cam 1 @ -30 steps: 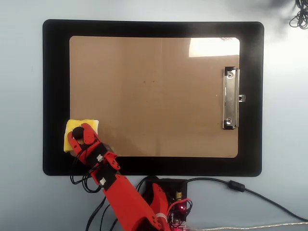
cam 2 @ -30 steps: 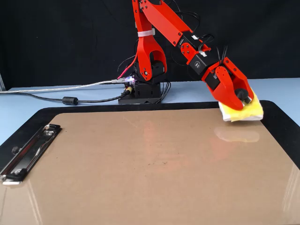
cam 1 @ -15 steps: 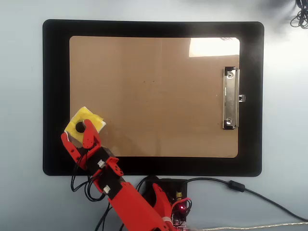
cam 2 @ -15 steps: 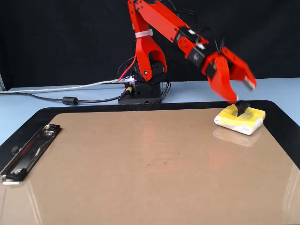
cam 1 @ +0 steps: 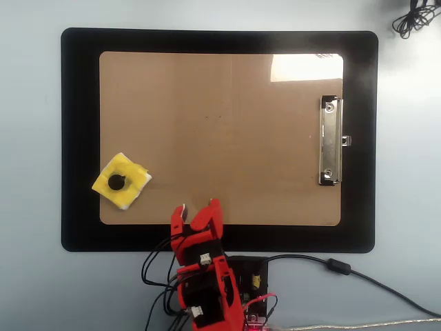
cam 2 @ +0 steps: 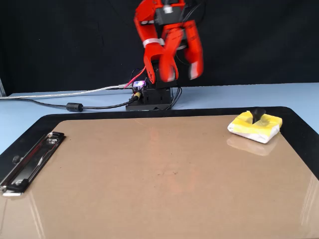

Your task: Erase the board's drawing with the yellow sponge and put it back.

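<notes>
The yellow sponge (cam 1: 122, 181) with its black knob lies flat on the tan board's (cam 1: 220, 165) lower-left corner in the overhead view. In the fixed view the yellow sponge (cam 2: 255, 127) sits at the board's (cam 2: 149, 199) far right. Of the drawing, only faint dark specks (cam 1: 213, 116) show near the board's middle. My gripper (cam 1: 196, 209) is open and empty, hovering over the board's near edge by the arm's base, well right of the sponge. In the fixed view the gripper (cam 2: 182, 73) hangs high above the table, fingers spread.
The board lies on a larger black mat (cam 1: 79, 103) on a pale blue table. Its silver clip (cam 1: 331, 141) is at the right in the overhead view. The arm's base (cam 2: 152, 97) and cables (cam 2: 75, 106) sit behind the mat.
My gripper let go of the sponge, rose and swung back toward the base, rightward in the overhead view. The sponge stays on the board's corner.
</notes>
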You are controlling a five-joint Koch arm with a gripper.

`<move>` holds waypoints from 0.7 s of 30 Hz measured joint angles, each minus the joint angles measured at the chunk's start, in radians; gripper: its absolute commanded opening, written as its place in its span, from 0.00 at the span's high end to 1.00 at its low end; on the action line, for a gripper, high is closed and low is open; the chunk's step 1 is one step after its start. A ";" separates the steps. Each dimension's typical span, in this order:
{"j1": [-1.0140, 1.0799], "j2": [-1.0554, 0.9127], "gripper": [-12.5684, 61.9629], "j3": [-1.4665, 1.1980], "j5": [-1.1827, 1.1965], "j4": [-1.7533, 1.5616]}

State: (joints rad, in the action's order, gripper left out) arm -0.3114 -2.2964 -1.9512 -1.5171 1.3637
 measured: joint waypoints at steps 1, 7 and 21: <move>0.104 0.000 0.38 -0.003 0.112 0.025; 0.344 -0.003 0.38 -0.245 0.311 0.005; 0.365 -0.005 0.38 -0.462 -0.002 0.181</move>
State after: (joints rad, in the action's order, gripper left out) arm 0.0537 -2.3010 -2.4130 -1.5186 1.5447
